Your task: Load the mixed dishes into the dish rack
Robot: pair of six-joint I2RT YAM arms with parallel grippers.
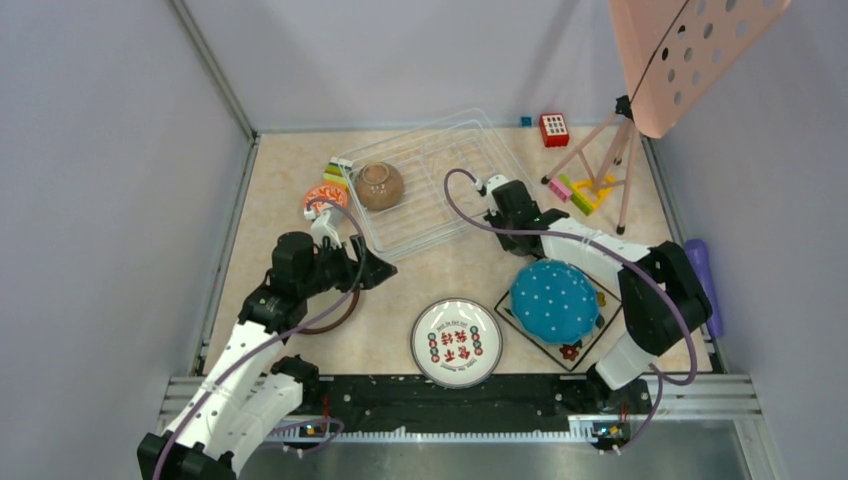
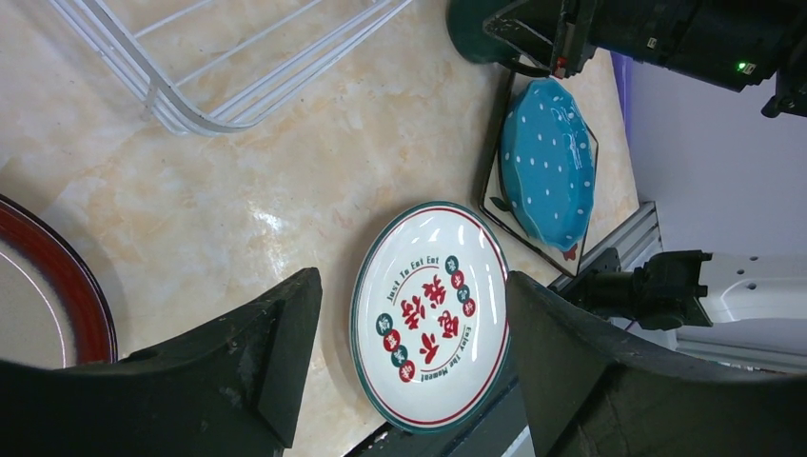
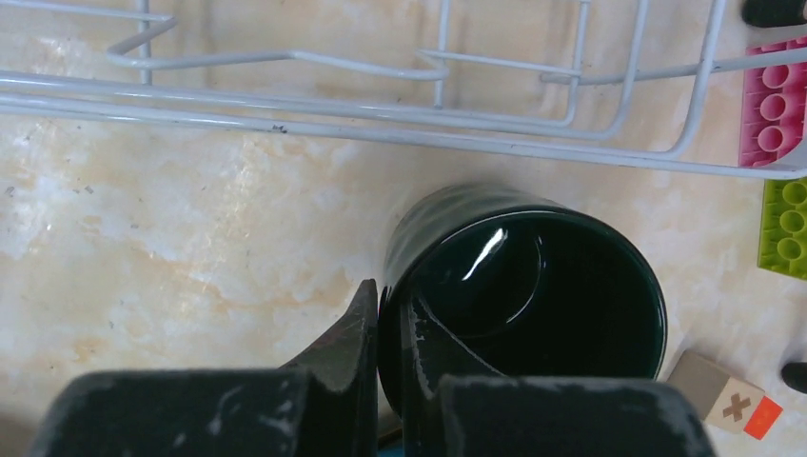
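Jaws of the right gripper (image 3: 390,303) clamped the dark green mug's (image 3: 552,286) rim, one finger inside, just beside the dish rack (image 3: 381,133) on the tabletop's (image 3: 190,238) far half; left gripper (image 2: 411,281) stood open.

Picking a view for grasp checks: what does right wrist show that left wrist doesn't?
Right wrist only: the right gripper shut on the dark green mug, one finger inside; pink and green toy blocks. Left wrist only: open left gripper, white plate with red characters, blue dotted plate on the square plate, red-rimmed plate. Both: dish rack wire, tabletop, and the mug, only its edge in left wrist.
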